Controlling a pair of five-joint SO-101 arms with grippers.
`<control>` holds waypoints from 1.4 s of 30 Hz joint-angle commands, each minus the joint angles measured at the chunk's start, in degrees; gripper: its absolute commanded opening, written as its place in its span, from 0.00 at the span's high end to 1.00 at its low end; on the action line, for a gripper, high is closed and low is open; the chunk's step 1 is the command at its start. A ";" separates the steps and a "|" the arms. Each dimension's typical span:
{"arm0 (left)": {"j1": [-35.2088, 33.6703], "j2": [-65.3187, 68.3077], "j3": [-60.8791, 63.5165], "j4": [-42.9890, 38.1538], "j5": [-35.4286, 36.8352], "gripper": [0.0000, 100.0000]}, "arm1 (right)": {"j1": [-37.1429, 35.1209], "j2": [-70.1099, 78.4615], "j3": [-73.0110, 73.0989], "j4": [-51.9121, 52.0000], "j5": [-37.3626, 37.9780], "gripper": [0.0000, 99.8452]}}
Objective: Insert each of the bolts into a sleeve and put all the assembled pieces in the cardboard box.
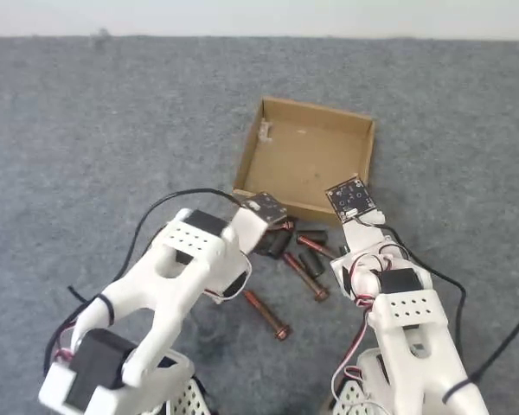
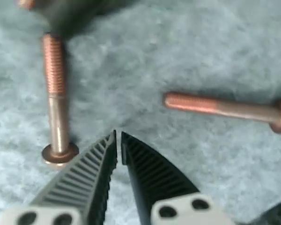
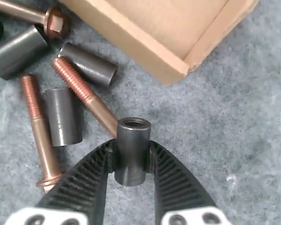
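Grey, felt-like cloth [image 1: 112, 130] covers the table in the high view. A shallow, open cardboard box [image 1: 316, 160] of plain brown card sits beyond two white plastic arms. Between the arms, just short of the box's near wall, lies a cluster of copper-coloured bolts [image 1: 304, 275] and short dark sleeves [image 1: 311, 262]. The arms' camera boards hide part of the heap.

In the left wrist view, the left gripper [image 2: 118, 137] has its black ribbed jaws drawn almost together, with only a sliver of gap and nothing between them. It hangs over bare cloth. A threaded bolt [image 2: 56, 101] has its flanged head just beside one jaw tip, and a second bolt [image 2: 225, 108] lies crosswise, apart from the tips.

In the right wrist view, the right gripper [image 3: 132, 146] is clamped on a held sleeve [image 3: 131, 161]. It is a smooth dark metal cylinder standing on end, with its threaded bore showing. A long bolt [image 3: 84, 96] runs up to it from the heap of loose sleeves [image 3: 63, 116]. The box corner is near but apart.
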 commanded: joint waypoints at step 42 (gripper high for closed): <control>-11.96 -23.30 11.03 -26.37 33.76 0.99 | 0.66 -1.71 -0.26 -1.19 0.97 0.99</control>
